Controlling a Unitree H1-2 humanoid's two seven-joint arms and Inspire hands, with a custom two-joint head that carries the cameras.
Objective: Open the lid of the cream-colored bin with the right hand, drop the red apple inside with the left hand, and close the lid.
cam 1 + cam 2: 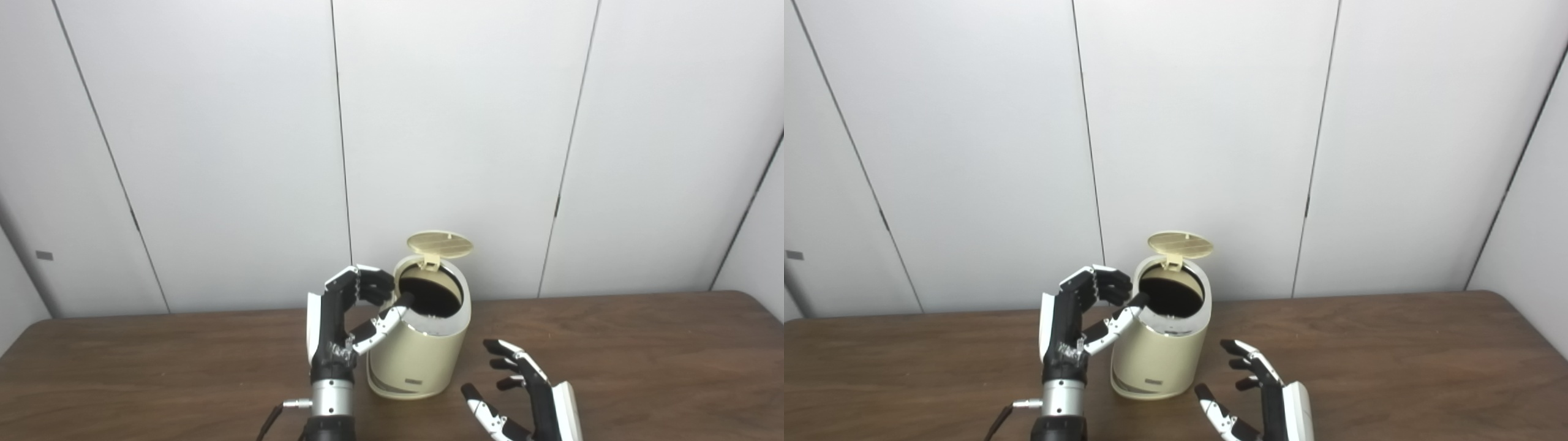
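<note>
Small dark label on cream bin (415,361) front, text unreadable.

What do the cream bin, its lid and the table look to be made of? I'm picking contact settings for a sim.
The cream bin looks like smooth moulded plastic with a soft sheen; the shiny rim ring could be metal or chromed plastic. Its raised lid seems the same plastic, with ribbed lines underneath. The table shows dark wood grain, satin finish; solid wood or laminate cannot be told.

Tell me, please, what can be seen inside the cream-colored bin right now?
Through the cream-colored bin mouth, under the raised lid, only a dark interior shows; no apple is visible, and the bottom is hidden by the wall.
</note>
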